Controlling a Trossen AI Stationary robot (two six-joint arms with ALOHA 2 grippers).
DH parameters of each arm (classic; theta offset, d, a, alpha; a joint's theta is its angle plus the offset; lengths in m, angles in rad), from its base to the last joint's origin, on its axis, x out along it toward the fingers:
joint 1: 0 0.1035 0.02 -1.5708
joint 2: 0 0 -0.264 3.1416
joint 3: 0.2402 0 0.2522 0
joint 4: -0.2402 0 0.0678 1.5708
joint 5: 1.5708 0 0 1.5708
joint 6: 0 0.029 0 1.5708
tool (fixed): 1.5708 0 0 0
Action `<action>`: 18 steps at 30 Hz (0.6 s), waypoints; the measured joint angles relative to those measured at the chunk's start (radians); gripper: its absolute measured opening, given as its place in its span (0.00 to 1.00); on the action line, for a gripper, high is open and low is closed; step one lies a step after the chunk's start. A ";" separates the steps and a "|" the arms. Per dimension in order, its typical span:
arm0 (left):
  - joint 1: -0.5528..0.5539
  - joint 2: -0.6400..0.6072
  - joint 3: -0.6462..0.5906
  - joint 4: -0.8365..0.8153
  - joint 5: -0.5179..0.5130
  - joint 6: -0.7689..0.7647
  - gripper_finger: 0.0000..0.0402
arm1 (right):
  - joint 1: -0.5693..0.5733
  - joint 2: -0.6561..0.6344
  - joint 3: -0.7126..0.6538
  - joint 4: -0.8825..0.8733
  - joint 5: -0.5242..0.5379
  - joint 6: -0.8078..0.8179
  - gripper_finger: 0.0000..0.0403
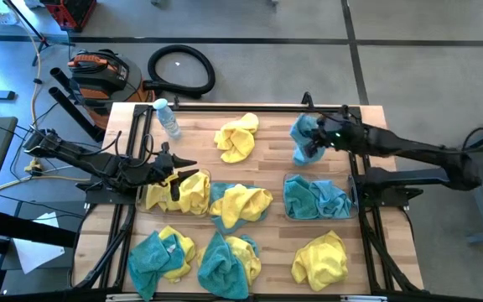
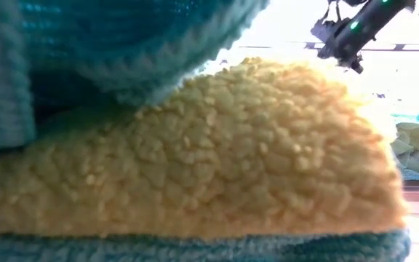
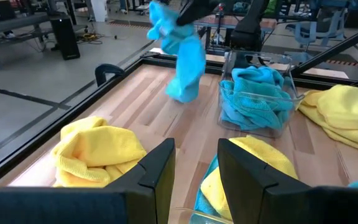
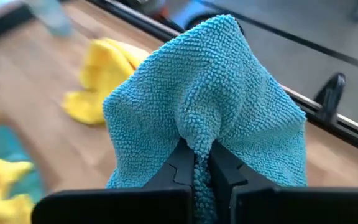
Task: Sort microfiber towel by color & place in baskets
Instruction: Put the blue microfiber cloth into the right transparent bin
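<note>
A yellow towel (image 2: pixel 195 153) presses right up against your low camera, with teal cloth above and below it. Your right gripper (image 4: pixel 202 163) is clamped on a teal towel (image 4: pixel 210 93), which hangs from it at the far right part of the surface (image 1: pixel 195 138), just beyond the right basket (image 1: pixel 319 199) that already holds teal towels. Your left gripper (image 3: pixel 194 165) has its fingers apart and empty, above the left basket (image 1: pixel 177 193), which holds yellow towels. Between the baskets lies a mixed yellow and teal heap (image 1: pixel 240 205). A loose yellow towel (image 1: pixel 237 138) lies at the far middle, near a bottle (image 1: pixel 168 117). Along the near edge lie two mixed piles and one yellow towel (image 1: pixel 319 258).
</note>
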 joint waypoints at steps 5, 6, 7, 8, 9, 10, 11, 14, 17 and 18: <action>0.000 0.000 0.000 0.000 0.000 -0.016 0.28 | 0.146 -0.103 0.000 -0.002 0.050 0.064 0.00; 0.000 0.000 0.000 0.000 0.000 -0.019 0.28 | 0.173 -0.118 0.000 -0.002 0.062 0.074 0.00; 0.000 0.000 0.000 0.000 0.000 -0.022 0.28 | 0.199 -0.131 0.001 -0.002 0.077 0.083 0.00; 0.000 0.000 0.000 -0.001 0.000 -0.023 0.28 | 0.225 -0.141 0.004 -0.006 0.094 0.092 0.00; 0.000 0.000 0.000 -0.001 0.000 -0.024 0.28 | 0.249 -0.147 0.013 -0.016 0.110 0.104 0.00; 0.000 0.000 0.000 -0.001 0.000 -0.024 0.28 | 0.273 -0.149 0.029 -0.030 0.125 0.109 0.00; 0.000 0.000 0.000 -0.001 0.000 -0.024 0.28 | 0.297 -0.149 0.047 -0.046 0.136 0.112 0.00; 0.000 0.000 0.000 -0.004 0.000 -0.024 0.28 | 0.363 -0.143 0.108 -0.074 0.149 0.129 0.00; 0.000 0.000 0.000 -0.008 0.000 -0.024 0.28 | 0.426 -0.136 0.172 -0.110 0.150 0.134 0.00; 0.000 0.000 0.000 -0.008 0.000 -0.024 0.28 | 0.446 -0.132 0.193 -0.128 0.150 0.148 0.00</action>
